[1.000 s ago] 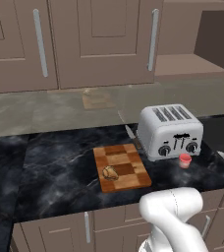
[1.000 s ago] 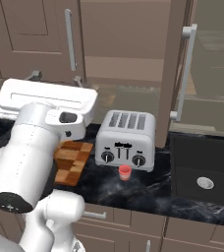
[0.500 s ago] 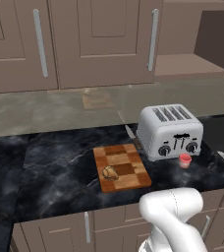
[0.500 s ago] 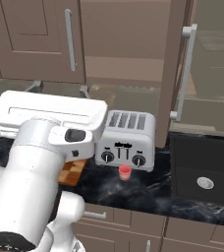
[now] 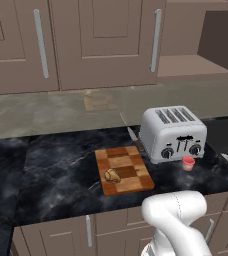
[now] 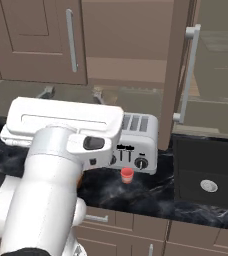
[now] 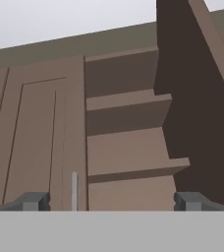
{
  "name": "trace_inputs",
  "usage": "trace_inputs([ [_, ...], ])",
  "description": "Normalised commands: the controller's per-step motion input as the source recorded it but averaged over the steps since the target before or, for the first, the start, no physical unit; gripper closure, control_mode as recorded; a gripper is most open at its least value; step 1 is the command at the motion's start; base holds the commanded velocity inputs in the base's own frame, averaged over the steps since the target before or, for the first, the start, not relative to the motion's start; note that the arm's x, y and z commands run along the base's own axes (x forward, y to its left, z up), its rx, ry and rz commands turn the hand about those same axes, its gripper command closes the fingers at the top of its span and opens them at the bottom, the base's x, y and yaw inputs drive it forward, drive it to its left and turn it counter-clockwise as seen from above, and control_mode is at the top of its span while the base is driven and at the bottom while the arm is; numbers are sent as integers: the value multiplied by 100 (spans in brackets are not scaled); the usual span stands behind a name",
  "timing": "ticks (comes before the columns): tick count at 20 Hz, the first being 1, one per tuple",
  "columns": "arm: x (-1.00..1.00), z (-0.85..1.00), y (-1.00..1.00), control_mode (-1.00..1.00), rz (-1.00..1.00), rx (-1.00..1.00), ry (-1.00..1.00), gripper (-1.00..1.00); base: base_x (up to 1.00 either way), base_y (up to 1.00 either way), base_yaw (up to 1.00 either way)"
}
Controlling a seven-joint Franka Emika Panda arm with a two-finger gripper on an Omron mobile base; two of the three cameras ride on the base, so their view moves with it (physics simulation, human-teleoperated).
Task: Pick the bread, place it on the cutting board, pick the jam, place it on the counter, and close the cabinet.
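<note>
The bread (image 5: 112,175) lies on the checkered cutting board (image 5: 126,167), which rests on the black counter (image 5: 61,170). The small red jam (image 5: 188,163) stands on the counter in front of the toaster (image 5: 173,134); the right base view has the jam (image 6: 127,174) too. The cabinet (image 7: 128,147) is open, its shelves bare, and its door (image 6: 178,60) swings out to the right. My gripper (image 7: 111,202) is raised toward the open shelves, its fingertips (image 7: 33,201) wide apart and open with nothing between them.
Closed cabinet doors with long silver handles (image 5: 41,42) line the wall to the left. A dark sink (image 6: 206,170) lies right of the toaster (image 6: 138,140). My arm (image 6: 56,190) blocks the left half of the right base view. A pale stone ledge (image 5: 46,112) runs behind the counter.
In the right base view my arm has swung down and to the right, and now hides the cutting board there. The bread, jam and toaster have not moved.
</note>
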Motion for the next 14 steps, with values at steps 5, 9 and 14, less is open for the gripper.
trace_inputs([
  [5,0,-18,-29,-100,2,0,1,-100,0,0,0],
  [9,0,-10,-28,-100,0,-1,2,-100,0,0,0],
  [14,-1,-2,-41,-100,0,0,5,-100,0,0,0],
])
